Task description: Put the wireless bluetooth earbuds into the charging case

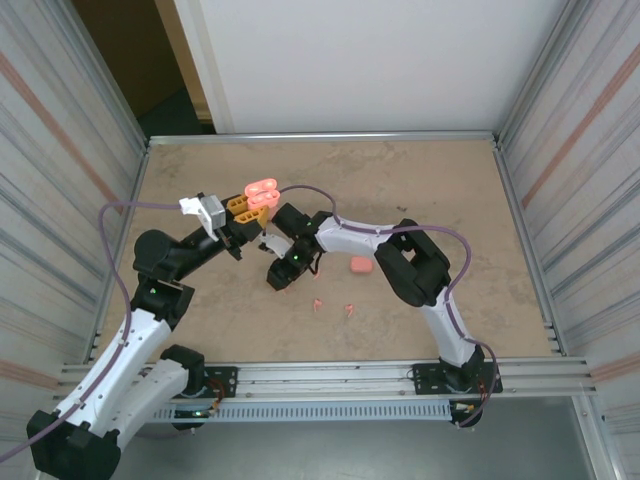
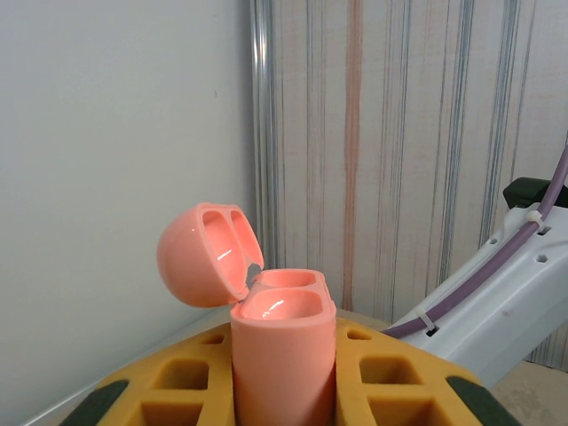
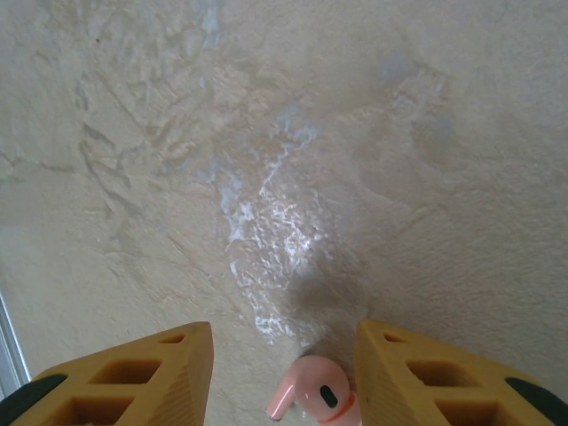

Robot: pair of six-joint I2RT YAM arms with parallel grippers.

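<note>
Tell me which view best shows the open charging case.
Left wrist: the charging case stands close, upright between the jaws of the left gripper, lid swung open, both wells visible. Top external shows it as a small pink shape from above, detail lost.

- A robotics lab test cell.
- Two white-and-black robot arms, the left arm (image 1: 130, 340) and the right arm (image 1: 445, 315), are bolted to a metal rail (image 1: 330, 376).
- Striped wall panels (image 1: 60, 150) in metal framing box in a beige tabletop (image 1: 430, 185).
</note>
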